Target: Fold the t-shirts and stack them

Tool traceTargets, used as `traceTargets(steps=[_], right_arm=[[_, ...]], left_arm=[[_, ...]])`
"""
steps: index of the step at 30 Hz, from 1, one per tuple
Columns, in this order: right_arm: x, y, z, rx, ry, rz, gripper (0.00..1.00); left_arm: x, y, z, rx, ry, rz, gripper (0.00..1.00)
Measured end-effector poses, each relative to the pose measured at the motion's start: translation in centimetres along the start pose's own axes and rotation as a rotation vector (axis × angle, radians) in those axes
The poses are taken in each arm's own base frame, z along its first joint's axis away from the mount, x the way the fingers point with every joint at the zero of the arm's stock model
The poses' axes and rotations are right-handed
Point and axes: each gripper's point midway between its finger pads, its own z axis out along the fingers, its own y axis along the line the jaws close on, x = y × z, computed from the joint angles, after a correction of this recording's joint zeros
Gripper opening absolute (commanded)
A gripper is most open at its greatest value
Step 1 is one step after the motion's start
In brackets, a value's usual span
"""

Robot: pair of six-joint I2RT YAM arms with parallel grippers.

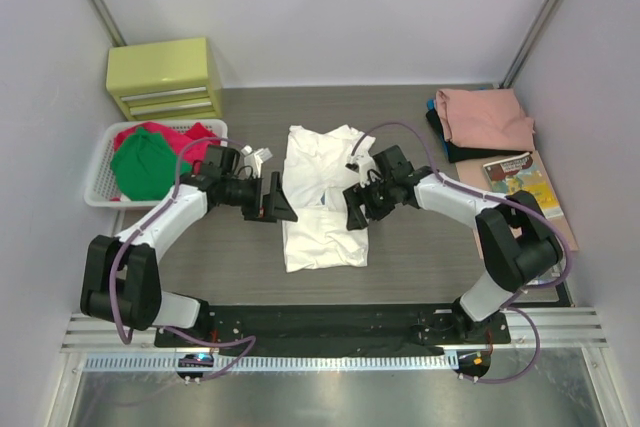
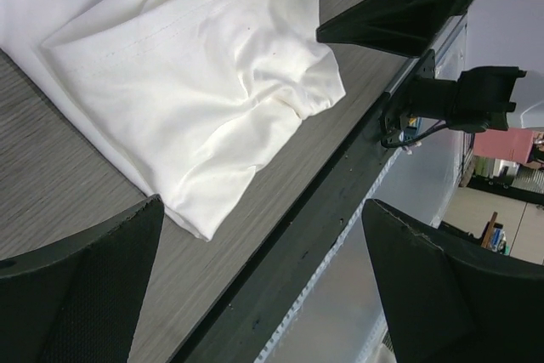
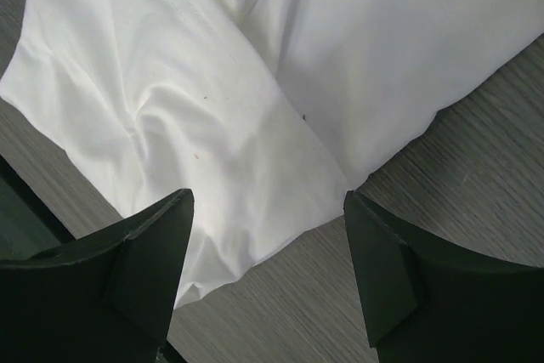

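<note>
While the white t-shirt [image 1: 318,202] is lying partly folded in the middle of the table [image 1: 420,247], bare wood-grain surface is showing on both sides of it and past its near hem, up to the black base rail [image 1: 330,322] along the table's near edge. At the left edge a white slotted basket [image 1: 100,187] is holding a red t-shirt [image 1: 200,137] and a green t-shirt [image 1: 145,162] bunched together, with a yellow-green drawer unit [image 1: 165,77] standing behind it in the back left corner. On the right a folded salmon-pink t-shirt [image 1: 485,117] is lying on top of a black t-shirt [image 1: 458,152], and a thin book [image 1: 520,182] with a yellowish cover is lying just in front of that stack, near the table's right edge. The left hand [image 1: 278,201] is hovering just beside the white shirt's left edge, its fingers spread wide with nothing between them; its wrist view is showing the shirt's rumpled corner [image 2: 195,74] lying on the table beyond the fingertips. The right hand [image 1: 355,209] is hanging over the shirt's right edge, its fingers also standing well apart and gripping nothing; its wrist view is showing a folded flap of white cloth [image 3: 170,99] and a strip of bare table between the two fingers. Whether any fingertip is brushing the cloth cannot be told.
</note>
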Motion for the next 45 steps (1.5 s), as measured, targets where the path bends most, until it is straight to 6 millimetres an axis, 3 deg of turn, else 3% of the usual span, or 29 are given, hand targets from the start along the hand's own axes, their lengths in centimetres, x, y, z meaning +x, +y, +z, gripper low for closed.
traceTargets(steps=[7, 9, 10, 11, 23, 32, 33, 34, 36, 39, 45], right_arm=[[0.6, -1.4, 0.7, 0.047, 0.027, -0.028, 0.76], [0.7, -1.6, 0.8, 0.055, 0.029, -0.034, 0.35], [0.7, -1.7, 0.8, 0.059, 0.029, -0.044, 0.08], [0.6, -1.9, 0.9, 0.063, 0.028, -0.045, 0.02], [-0.4, -2.1, 0.9, 0.08, 0.002, -0.05, 0.01], [-4.5, -2.4, -0.2, 0.117, -0.082, -0.115, 0.01], [-5.0, -2.5, -0.3, 0.122, -0.092, -0.123, 0.07], [-5.4, -2.6, -0.3, 0.127, -0.099, -0.128, 0.24], [-6.0, -2.9, -0.1, 0.135, -0.106, -0.142, 0.71], [-5.6, -3.5, 0.8, 0.146, -0.081, -0.14, 0.87], [-4.4, -3.9, 0.6, 0.169, -0.057, -0.144, 0.89]], left_arm=[[-0.2, -0.4, -0.4, 0.001, -0.018, 0.029, 1.0], [-0.2, -0.4, -0.4, 0.001, -0.017, 0.031, 1.0], [-0.2, -0.4, -0.4, 0.001, -0.018, 0.033, 1.0], [-0.1, -0.5, -0.4, 0.002, -0.019, 0.034, 1.0], [0.1, -0.5, -0.4, 0.002, -0.017, 0.039, 1.0], [0.2, -0.4, -0.4, 0.002, -0.015, 0.037, 1.0], [0.3, -0.4, -0.4, 0.002, -0.013, 0.036, 1.0], [0.4, -0.3, -0.4, 0.001, -0.011, 0.033, 1.0], [0.6, -0.2, -0.3, 0.0, -0.007, 0.029, 1.0], [0.8, -0.1, -0.3, -0.001, -0.005, 0.027, 1.0], [1.2, -0.1, -0.4, -0.001, -0.004, 0.029, 1.0]])
